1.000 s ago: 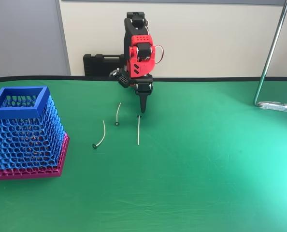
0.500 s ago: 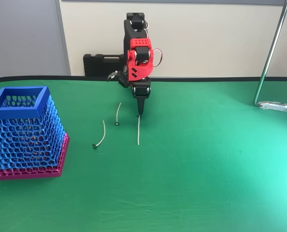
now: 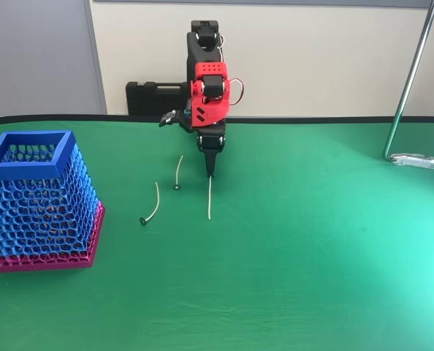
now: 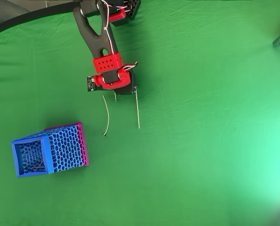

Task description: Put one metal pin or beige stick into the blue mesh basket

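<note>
- Right now the gripper (image 3: 211, 174) points down at the head end of the straight beige pin (image 3: 210, 199) on the green cloth (image 3: 312, 241); jaw opening cannot be told.
- Close squarely across the shaft, lift cleanly, avoid the curved pins (image 3: 153, 205), then carry to the blue mesh basket (image 3: 40, 201), well apart at left.

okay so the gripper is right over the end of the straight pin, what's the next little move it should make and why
Probably close the fingers on the pin's head end. In the fixed view the gripper points straight down with its tip at the top end of the straight pin, which lies flat on the green table. The blue mesh basket stands well to the left, so a grasp must come before any carry.
</note>
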Controlling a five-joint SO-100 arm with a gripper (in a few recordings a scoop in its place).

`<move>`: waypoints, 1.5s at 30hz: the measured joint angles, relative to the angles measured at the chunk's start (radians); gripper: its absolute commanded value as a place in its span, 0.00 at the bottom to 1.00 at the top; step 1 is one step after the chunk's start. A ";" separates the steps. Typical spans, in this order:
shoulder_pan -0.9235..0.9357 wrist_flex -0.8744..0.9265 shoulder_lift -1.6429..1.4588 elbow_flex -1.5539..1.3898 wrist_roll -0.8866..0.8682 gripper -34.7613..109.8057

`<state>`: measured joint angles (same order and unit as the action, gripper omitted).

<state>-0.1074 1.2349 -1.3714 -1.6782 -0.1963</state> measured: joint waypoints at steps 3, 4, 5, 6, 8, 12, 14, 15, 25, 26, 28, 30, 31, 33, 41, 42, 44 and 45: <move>-0.003 0.005 0.015 0.011 0.000 0.34; -0.003 0.006 0.015 0.012 0.000 0.34; -0.003 0.006 0.017 0.015 0.000 0.34; -0.003 0.006 0.021 0.018 0.000 0.34; -0.003 0.005 0.029 0.018 0.000 0.34; -0.003 0.011 0.048 0.032 0.000 0.34; -0.003 0.018 0.054 0.037 0.000 0.34; -0.002 0.015 0.055 0.038 0.000 0.33; 0.006 0.012 0.072 0.055 0.006 0.25; 0.006 0.012 0.077 0.055 0.006 0.25; 0.011 0.015 0.077 0.058 0.006 0.25; 0.015 0.012 0.077 0.060 0.006 0.25; 0.017 0.012 0.077 0.060 0.006 0.25; 0.017 0.015 0.064 0.060 0.006 0.25; 0.014 0.054 -0.097 0.048 0.025 0.25; 0.014 0.054 -0.126 0.044 0.026 0.25; 0.014 0.055 -0.181 0.041 0.040 0.25; 0.014 0.055 -0.212 0.041 0.048 0.25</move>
<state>-0.0936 1.2901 -1.5831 -1.6368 -0.1488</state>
